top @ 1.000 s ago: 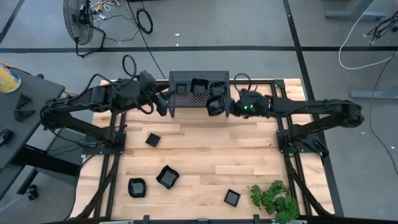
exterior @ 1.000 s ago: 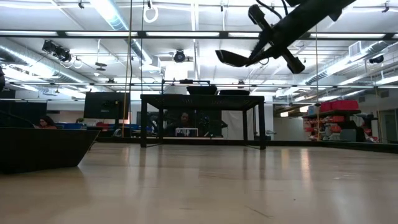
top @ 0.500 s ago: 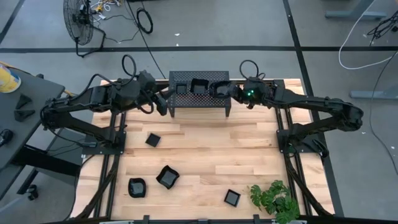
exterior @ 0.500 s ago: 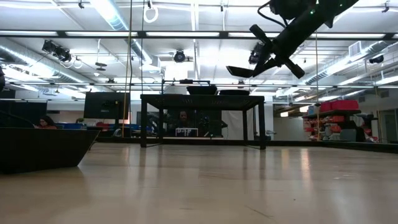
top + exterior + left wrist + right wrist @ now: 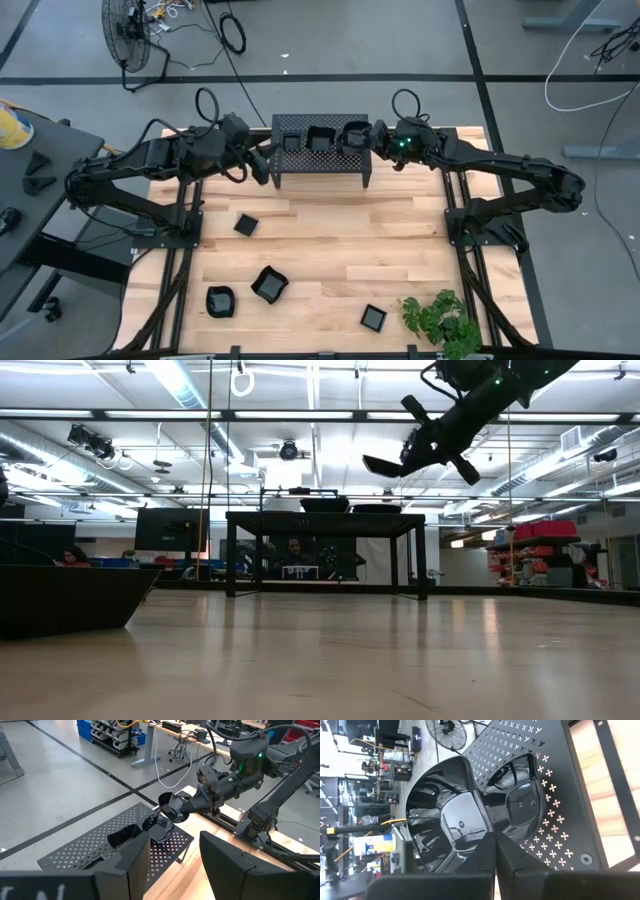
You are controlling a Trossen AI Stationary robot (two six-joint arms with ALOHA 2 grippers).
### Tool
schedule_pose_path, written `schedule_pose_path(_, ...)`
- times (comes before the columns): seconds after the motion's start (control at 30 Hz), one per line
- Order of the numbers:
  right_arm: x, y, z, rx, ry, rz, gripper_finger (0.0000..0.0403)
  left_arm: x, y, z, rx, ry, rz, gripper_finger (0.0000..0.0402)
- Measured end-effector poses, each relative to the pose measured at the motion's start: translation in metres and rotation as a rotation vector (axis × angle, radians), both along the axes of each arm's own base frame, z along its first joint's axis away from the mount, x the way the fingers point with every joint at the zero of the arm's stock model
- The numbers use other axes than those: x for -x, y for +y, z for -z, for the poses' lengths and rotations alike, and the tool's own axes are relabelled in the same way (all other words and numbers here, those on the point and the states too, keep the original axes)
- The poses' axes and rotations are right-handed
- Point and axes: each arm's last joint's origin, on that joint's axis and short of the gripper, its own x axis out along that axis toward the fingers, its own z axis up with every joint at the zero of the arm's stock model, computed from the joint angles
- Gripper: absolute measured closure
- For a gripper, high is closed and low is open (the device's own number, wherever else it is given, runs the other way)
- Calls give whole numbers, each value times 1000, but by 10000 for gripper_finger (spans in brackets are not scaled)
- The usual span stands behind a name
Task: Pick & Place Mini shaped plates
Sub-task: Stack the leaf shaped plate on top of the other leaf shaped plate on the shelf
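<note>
A black perforated stand [image 5: 320, 152] sits at the table's far edge with three mini shaped plates [image 5: 291, 143] [image 5: 320, 138] on top. My right gripper [image 5: 371, 141] is shut on a fourth glossy black plate [image 5: 355, 135], hanging over the stand's right end [image 5: 385, 464]. My left gripper [image 5: 175, 870] waits open and empty by the stand's left end [image 5: 262, 166]. Several more plates lie flat on the wood: [image 5: 246, 224], [image 5: 269, 284], [image 5: 220, 301], [image 5: 373, 318]. My right gripper pinches the plate's rim [image 5: 481, 839] between its two fingers, on the side nearest the arm. The fingers [image 5: 507, 851] come from the table's right, slanting a little downward. The plate is lifted clear above the stand's top, tilted with its gripper side lower, its hollow up.
A green plant [image 5: 440, 320] stands at the near right corner. A plate on the stand [image 5: 522, 805] lies below the held one. In the low view a large dark dish [image 5: 65, 598] fills the left foreground. Bare wood lies in the table's middle.
My right gripper has swung toward the table's far edge with the plate, rolling somewhat. The plate has gone from in front of the stand's right end to above its top, still clear of it. The gripper stays shut.
</note>
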Motion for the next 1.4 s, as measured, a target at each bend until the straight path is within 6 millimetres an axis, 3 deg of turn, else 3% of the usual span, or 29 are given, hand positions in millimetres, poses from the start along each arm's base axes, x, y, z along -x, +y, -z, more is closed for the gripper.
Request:
schedule_pose_path(0.23,-2,-1,-4,3,-47,9,403,0,0,0,0,0,0,225)
schedule_pose_path(0.53,-14,-10,-34,64,-34,-13,403,0,0,0,1,0,1,225)
schedule_pose_path(1.03,-33,-29,13,-101,181,-66,403,0,0,0,4,-2,1,225)
schedule_pose_path(1.4,-29,-30,17,-110,232,-59,403,0,-1,0,11,-1,21,225)
